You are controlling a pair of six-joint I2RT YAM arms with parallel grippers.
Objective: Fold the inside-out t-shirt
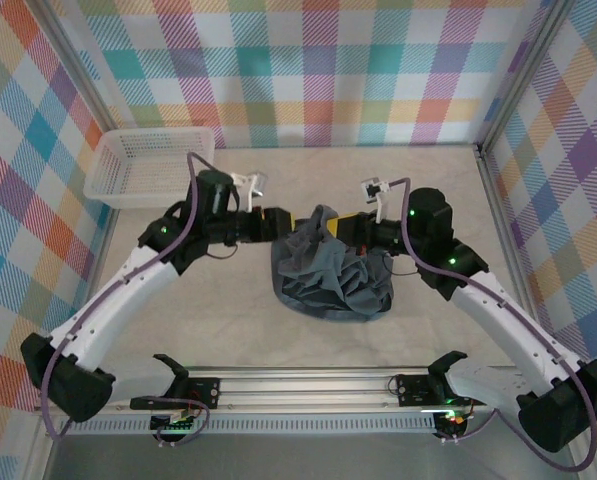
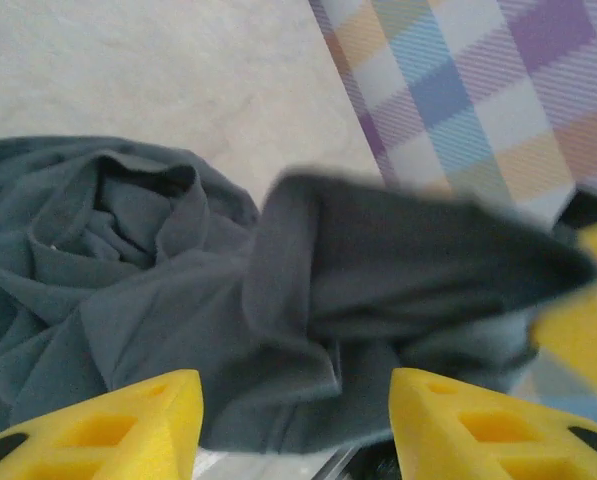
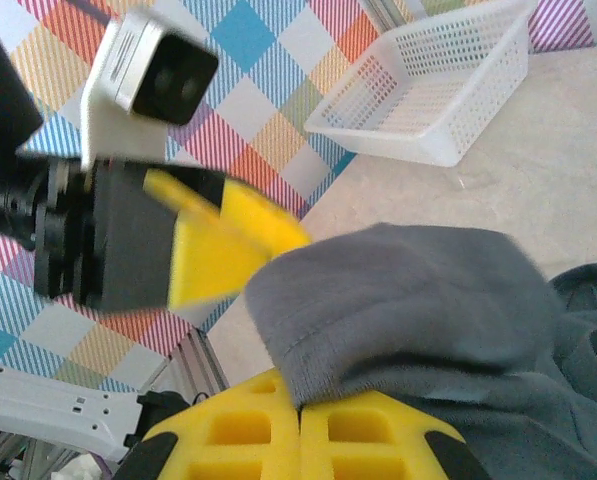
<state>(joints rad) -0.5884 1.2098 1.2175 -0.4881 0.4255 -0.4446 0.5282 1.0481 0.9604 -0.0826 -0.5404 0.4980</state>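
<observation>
Right, in the top view the t-shirt (image 1: pixel 328 270) lies in a crumpled heap at the middle of the table (image 1: pixel 228 330), and both arms reach in over its upper edge. The right fingers (image 3: pixel 300 440) are pressed together on a fold of the shirt. In the right wrist view the grey cloth drapes straight down onto their tips.

The left fingers (image 1: pixel 281 222) stand apart. In the left wrist view I see them as two yellow shapes at the bottom of the frame with a wide gap between them. A raised ridge of cloth runs beyond them to the right edge, where a yellow finger of the other arm shows, blurred. Whether the cloth touches the left fingers I cannot tell.

A white basket (image 1: pixel 150 165) sits in the upper left of the top view, against the checked wall (image 1: pixel 308 60). It is near the left arm's wrist and well apart from the shirt. In the right wrist view the left arm's white camera (image 3: pixel 148 65) hangs in the upper left, near the lifted fold. A metal rail (image 1: pixel 308 385) runs across the bottom of the top view, between the two arm bases.
</observation>
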